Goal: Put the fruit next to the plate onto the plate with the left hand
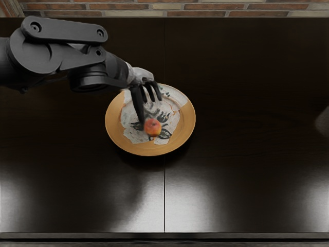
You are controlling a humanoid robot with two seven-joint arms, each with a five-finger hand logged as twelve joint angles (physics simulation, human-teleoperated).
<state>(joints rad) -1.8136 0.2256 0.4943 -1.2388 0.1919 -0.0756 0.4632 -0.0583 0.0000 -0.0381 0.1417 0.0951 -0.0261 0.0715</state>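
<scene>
A small red-orange fruit (152,127) lies on the middle of the orange-rimmed plate (187,118), on its white and black pattern. My left hand (145,98) hovers over the plate's far left part, just behind the fruit. Its dark fingers (139,103) are spread and point down toward the fruit, with nothing in them. A small gap shows between the longest finger and the fruit. The left arm comes in from the upper left.
The plate stands on a dark glossy table (247,170). A brick wall (169,7) runs along the far edge. A pale blurred shape (323,121) shows at the right edge.
</scene>
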